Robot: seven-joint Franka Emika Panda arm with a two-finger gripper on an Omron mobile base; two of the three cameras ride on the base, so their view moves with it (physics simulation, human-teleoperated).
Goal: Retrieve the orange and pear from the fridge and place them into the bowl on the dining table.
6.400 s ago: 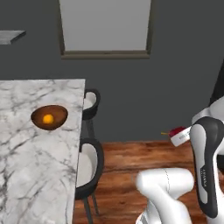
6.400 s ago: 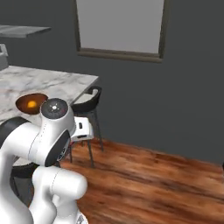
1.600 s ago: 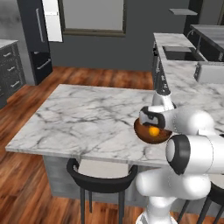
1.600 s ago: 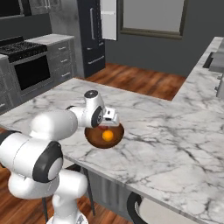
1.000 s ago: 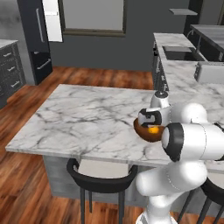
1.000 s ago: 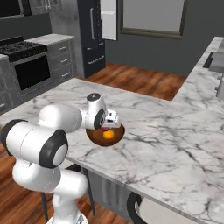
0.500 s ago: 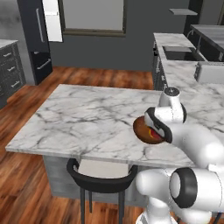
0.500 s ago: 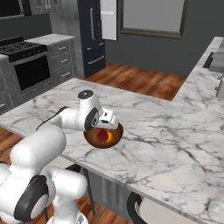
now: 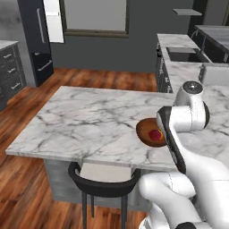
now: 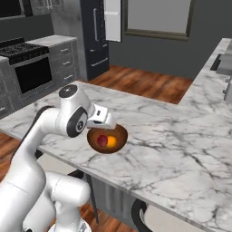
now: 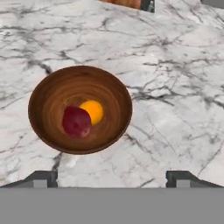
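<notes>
Already the bench point(image 9: 89, 120) carries the bowl point(image 11: 80, 108), with the hand point(image 11: 111, 178) above it, jaws wide and empty. Inside lie a dark red fruit point(image 11: 76, 122), likely the pear, and touching it the orange point(image 11: 93, 111); the task looks finished.

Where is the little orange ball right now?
The orange sits inside the wooden bowl on the marble dining table, touching a dark red fruit. In the hand view it lies near the bowl's middle.
</notes>
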